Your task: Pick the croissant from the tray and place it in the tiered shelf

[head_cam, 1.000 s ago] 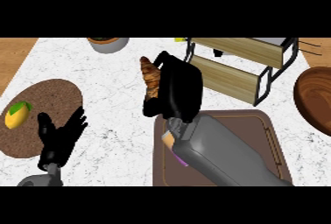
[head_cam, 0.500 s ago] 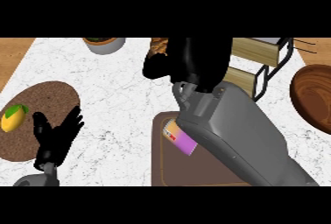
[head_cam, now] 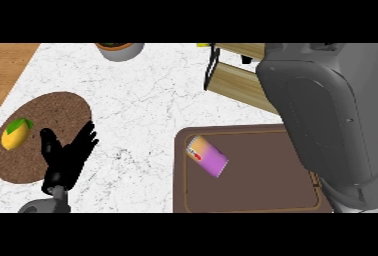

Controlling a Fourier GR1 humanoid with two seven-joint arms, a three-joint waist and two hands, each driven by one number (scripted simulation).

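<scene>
White marble counter (head_cam: pixel 148 100), speckled grey, spread under everything. Black left hand (head_cam: pixel 68 159) resting at the lower left, fingers (head_cam: pixel 87 136) straight, spread and pointing up, holding nothing. Just left of those fingers, and partly beneath them, a round cork mat (head_cam: pixel 40 125) carrying a yellow-green mango (head_cam: pixel 15 134) at its left side. Well above the fingertips, at the far edge, a grey bowl (head_cam: pixel 119 50) with something dark inside.

Well right of the fingers, a brown tray (head_cam: pixel 251 200) bearing a slanted packet (head_cam: pixel 207 156), purple with an orange end. Up and to the right of the fingers, the tiered shelf (head_cam: pixel 235 82): pale wooden boards in a black frame, mostly hidden.

Grey right forearm (head_cam: pixel 325 120) filling the right side, running from the lower edge up over the tray's right part to the shelf. Right hand not visible; impossible to tell whether its fingers are spread, closed or pinching anything. Croissant nowhere to be seen: not on the tray's visible part, not on the visible shelf boards; whereabouts impossible to tell.
</scene>
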